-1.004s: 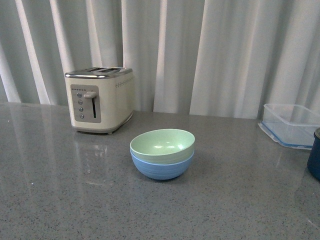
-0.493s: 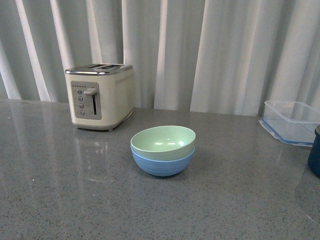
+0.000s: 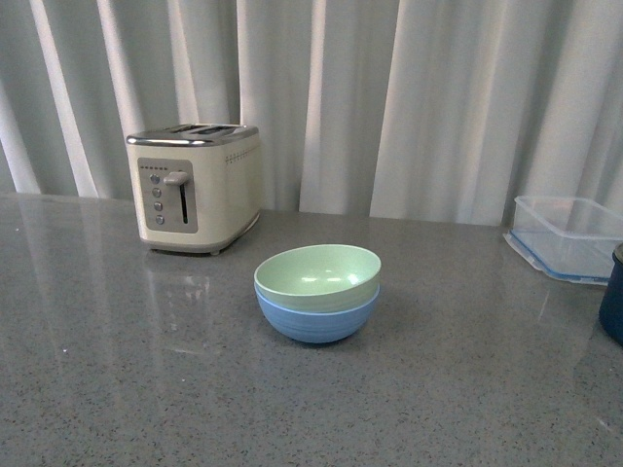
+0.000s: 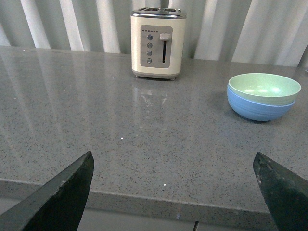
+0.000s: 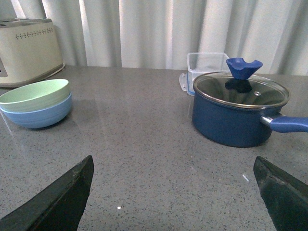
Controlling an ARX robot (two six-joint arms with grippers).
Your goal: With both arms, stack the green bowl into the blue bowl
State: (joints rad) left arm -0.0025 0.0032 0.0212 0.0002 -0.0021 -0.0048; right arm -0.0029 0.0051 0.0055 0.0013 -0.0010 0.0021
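The green bowl [image 3: 317, 273] sits nested inside the blue bowl [image 3: 316, 318] at the middle of the grey counter. The pair also shows in the left wrist view, green bowl [image 4: 264, 88] in blue bowl [image 4: 260, 108], and in the right wrist view, green bowl [image 5: 34, 94] in blue bowl [image 5: 37, 115]. Neither arm shows in the front view. My left gripper [image 4: 173, 185] is open and empty over the counter's near edge, far from the bowls. My right gripper [image 5: 173, 185] is open and empty above bare counter, also well away from them.
A cream toaster [image 3: 193, 189] stands at the back left. A clear box [image 3: 569, 238] sits at the right edge, and a dark navy pot [image 5: 238, 113] with a glass lid stands in front of it. White curtains hang behind the grey counter [image 3: 146, 389].
Between one second and half a second ago the front view shifted slightly, so everything sits a little higher. The bowls stay nested and unmoved.
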